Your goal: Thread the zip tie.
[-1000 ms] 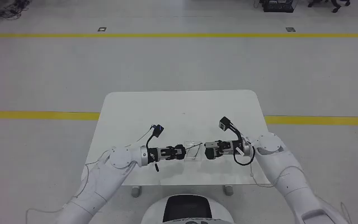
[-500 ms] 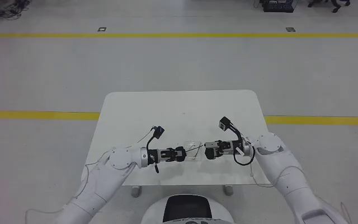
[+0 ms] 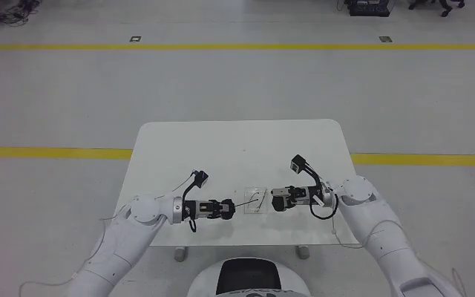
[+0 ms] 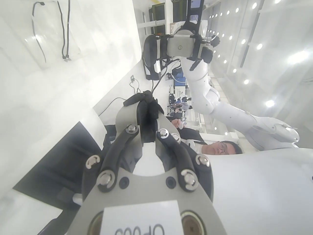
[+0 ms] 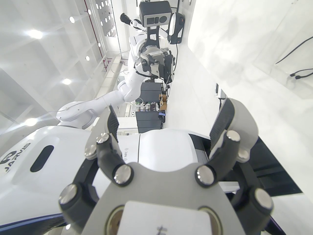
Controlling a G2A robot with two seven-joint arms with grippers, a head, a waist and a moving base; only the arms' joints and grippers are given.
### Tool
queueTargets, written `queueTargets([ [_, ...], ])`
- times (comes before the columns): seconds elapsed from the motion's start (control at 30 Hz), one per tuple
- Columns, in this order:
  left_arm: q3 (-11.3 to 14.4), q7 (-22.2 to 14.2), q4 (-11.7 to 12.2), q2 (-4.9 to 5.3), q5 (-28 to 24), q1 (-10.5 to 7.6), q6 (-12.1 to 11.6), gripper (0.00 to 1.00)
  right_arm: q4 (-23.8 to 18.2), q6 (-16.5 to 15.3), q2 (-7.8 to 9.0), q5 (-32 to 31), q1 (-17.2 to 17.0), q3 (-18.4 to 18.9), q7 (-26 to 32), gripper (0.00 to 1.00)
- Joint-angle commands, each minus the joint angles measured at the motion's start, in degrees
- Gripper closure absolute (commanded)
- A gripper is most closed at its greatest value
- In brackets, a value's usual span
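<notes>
My left gripper (image 3: 229,209) (image 4: 146,113) hovers over the table's front part, just left of a clear tray (image 3: 249,191) (image 4: 17,37). Its fingers are shut, and a thin black zip tie (image 3: 240,206) sticks out from their tips toward the tray. Three more black zip ties (image 4: 64,28) (image 5: 293,50) lie in the tray. My right gripper (image 3: 272,199) (image 5: 166,123) is just right of the tray, facing the left one. It is open with nothing between its fingers. From the right wrist view the left gripper (image 5: 166,70) appears farther off.
The white table (image 3: 237,148) is bare behind the tray. Its front edge runs close under both arms. Beyond it is grey floor with yellow lines (image 3: 67,153).
My left gripper has drawn back to the left, away from the tray, with the zip tie in its tips. The right arm has stayed where it was.
</notes>
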Motion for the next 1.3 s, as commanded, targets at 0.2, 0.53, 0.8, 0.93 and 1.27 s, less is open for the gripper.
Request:
queueTargets([
  [0.2,0.0,0.01,-0.01,0.0,0.01,0.01,0.01,1.0,0.67,-0.03,-0.55,1.56,1.35,-2.72,-0.83,0.0],
  [0.53,0.0,0.01,-0.01,0.0,0.01,0.01,0.01,1.0,6.62,-0.03,-1.96,4.09,6.53,-7.47,0.64,0.18],
  [0.8,1.69,0.37,-0.55,0.15,0.78,-0.24,0.48,1.0,8.93,-0.03,-1.93,4.64,8.69,-10.79,0.64,0.51],
  [0.93,2.57,0.8,-0.02,0.22,0.89,-0.64,0.98,1.0,9.3,-0.03,-1.6,4.87,9.12,-11.95,0.64,0.52],
  [1.27,2.85,0.46,0.14,0.26,0.43,-0.86,0.99,1.0,8.62,-0.03,-0.47,5.04,9.17,-13.5,0.64,0.62],
])
